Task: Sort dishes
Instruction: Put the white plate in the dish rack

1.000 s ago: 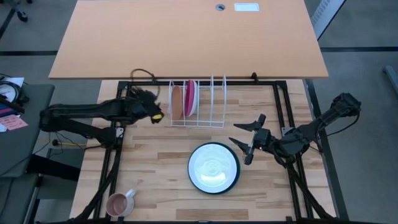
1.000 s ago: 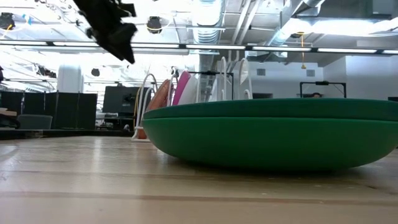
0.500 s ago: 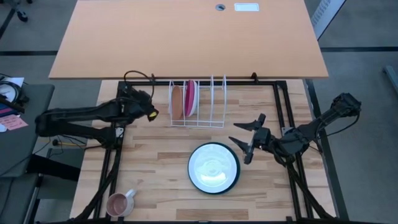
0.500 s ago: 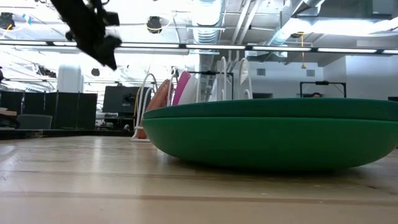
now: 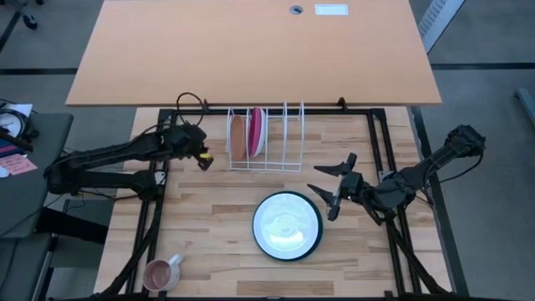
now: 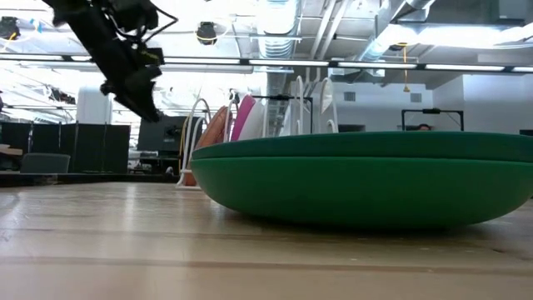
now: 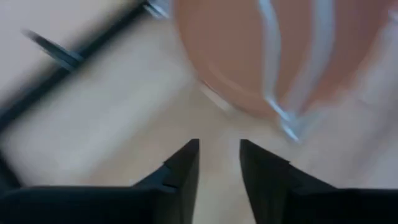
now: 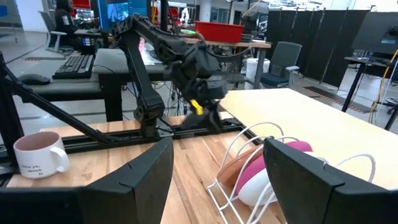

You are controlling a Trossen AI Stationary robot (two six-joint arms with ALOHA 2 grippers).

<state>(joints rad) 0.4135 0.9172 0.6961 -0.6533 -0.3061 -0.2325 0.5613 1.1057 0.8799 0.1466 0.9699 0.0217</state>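
Three dishes are already stood upright in the white wire rack: the orange-brown plate, the magenta pink plate beside it and a white one against the pink; the remaining slots are seen unfilled. The dark green plate, with a white plate inside it, is left flat on the table. The left pincer is held just beside the rack, narrowed, nothing gripped; the right pincer is held spread near the green plate; roughly half is judged done.

Nothing readable anywhere, honestly. The white sticker on the far tabletop is too small to make out, and the monitor back in the room only shows a blurry glow, no legible words.
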